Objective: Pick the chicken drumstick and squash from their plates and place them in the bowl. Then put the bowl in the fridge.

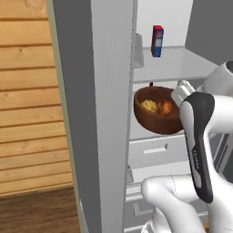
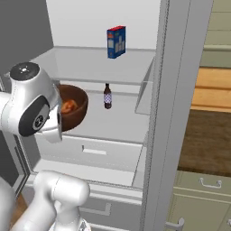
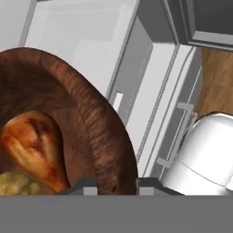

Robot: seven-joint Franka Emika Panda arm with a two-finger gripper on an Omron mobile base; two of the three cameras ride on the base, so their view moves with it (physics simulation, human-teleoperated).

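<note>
The dark reddish-brown bowl (image 1: pixel 154 122) (image 2: pixel 76 113) (image 3: pixel 91 118) hangs tilted inside the open fridge (image 2: pixel 103 63), just over the shelf above the drawers. In it lie the glossy orange-brown drumstick (image 1: pixel 165 107) (image 2: pixel 68 106) (image 3: pixel 34 145) and the yellow squash (image 1: pixel 149 105) (image 3: pixel 16 184), side by side. My gripper (image 3: pixel 116 186) is shut on the bowl's near rim, one finger on each side of the thick wall. The forearm hides the bowl's right edge in the left base view. The plates are out of view.
A blue and red box (image 1: pixel 157 41) (image 2: pixel 116 42) stands on the upper glass shelf. A small dark bottle (image 2: pixel 107 96) stands at the back of the bowl's shelf, to its right. White drawers (image 2: pixel 94 151) lie below. Open grey doors (image 1: pixel 100 113) (image 2: pixel 178 113) flank the opening.
</note>
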